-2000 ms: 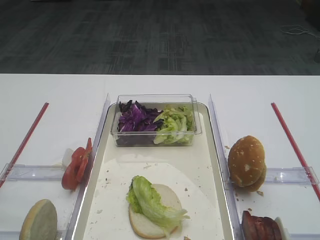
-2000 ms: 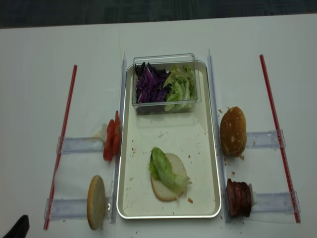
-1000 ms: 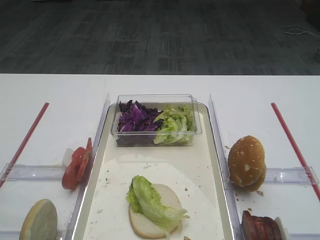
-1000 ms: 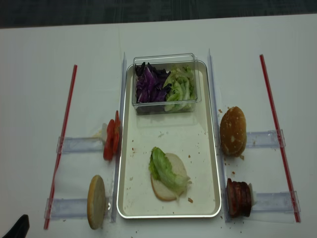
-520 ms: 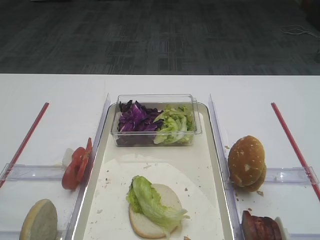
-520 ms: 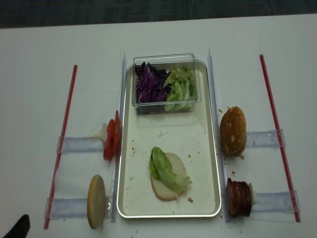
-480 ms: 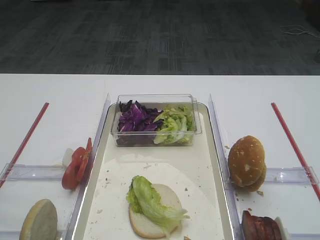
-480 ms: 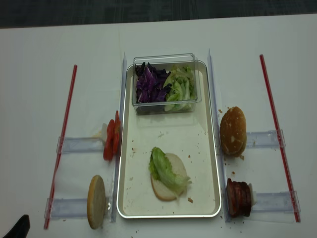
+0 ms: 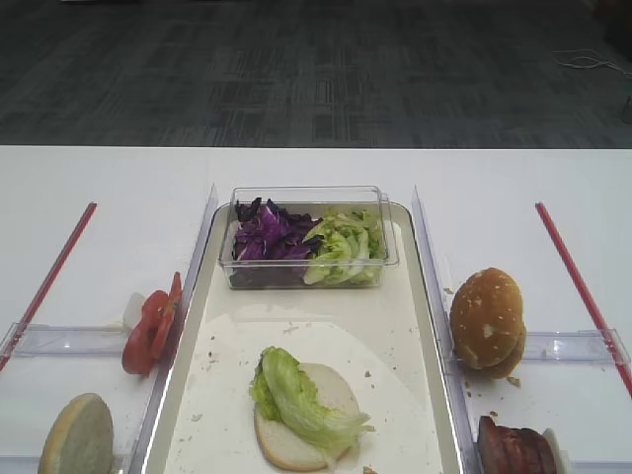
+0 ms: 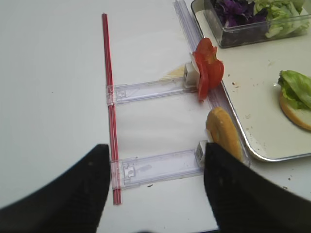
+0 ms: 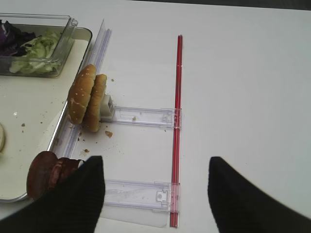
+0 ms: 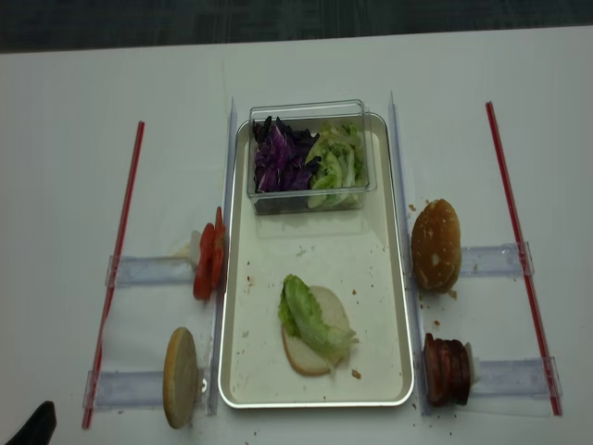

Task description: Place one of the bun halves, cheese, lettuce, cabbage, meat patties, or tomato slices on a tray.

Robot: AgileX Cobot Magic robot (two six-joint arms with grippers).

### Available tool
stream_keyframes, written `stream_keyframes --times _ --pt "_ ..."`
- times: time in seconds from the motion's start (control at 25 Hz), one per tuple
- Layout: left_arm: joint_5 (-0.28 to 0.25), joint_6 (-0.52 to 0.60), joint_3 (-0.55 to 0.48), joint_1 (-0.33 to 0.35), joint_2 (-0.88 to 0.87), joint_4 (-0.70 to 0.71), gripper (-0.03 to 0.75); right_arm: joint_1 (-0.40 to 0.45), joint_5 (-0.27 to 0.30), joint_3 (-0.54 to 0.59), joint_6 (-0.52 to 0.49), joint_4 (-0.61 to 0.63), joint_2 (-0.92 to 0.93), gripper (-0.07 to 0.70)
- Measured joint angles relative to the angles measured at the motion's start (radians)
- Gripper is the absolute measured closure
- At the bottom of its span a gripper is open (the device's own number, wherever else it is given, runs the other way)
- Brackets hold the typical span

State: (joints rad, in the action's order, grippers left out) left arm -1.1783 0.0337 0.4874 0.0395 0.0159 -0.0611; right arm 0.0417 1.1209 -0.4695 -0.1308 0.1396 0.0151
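While the lettuce leaf [image 12: 315, 319] lies draped over a pale bun half [image 12: 310, 348] on the near part of the tray [image 12: 371, 269], we see the clear plastic tub [image 12: 308, 156] at the tray's far end, holding shredded purple cabbage [image 12: 278, 158] on its left and more green leaves on its right. Crumbs speckle the tray around the bun. Just outside the tray's left rim, the tomato slices [image 12: 209, 262] stand on edge at a clear plastic holder, and another bun half [image 12: 180, 376] stands on edge nearer to us. Beyond the right rim, sesame-topped bun halves [image 12: 435, 246] stand upright, with the meat patties [image 12: 447, 371] stacked on edge nearer. A red strip [image 12: 521, 250] runs along each outer side of the white table [image 12: 93, 111].

We find both grippers well apart from the food. The right gripper [image 11: 155, 194] hovers with its fingers [image 11: 80, 199] spread wide, grasping nothing. The left gripper [image 10: 155, 194] likewise has its fingers [image 10: 73, 189] parted and empty, above the table near the left holders.
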Motion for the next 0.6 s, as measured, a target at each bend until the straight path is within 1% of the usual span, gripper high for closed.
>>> stream_keyframes --times 0.6 --pt "0.000 0.000 0.000 0.000 0.000 -0.002 0.286 0.000 0.000 0.000 0.000 0.000 0.000 0.164"
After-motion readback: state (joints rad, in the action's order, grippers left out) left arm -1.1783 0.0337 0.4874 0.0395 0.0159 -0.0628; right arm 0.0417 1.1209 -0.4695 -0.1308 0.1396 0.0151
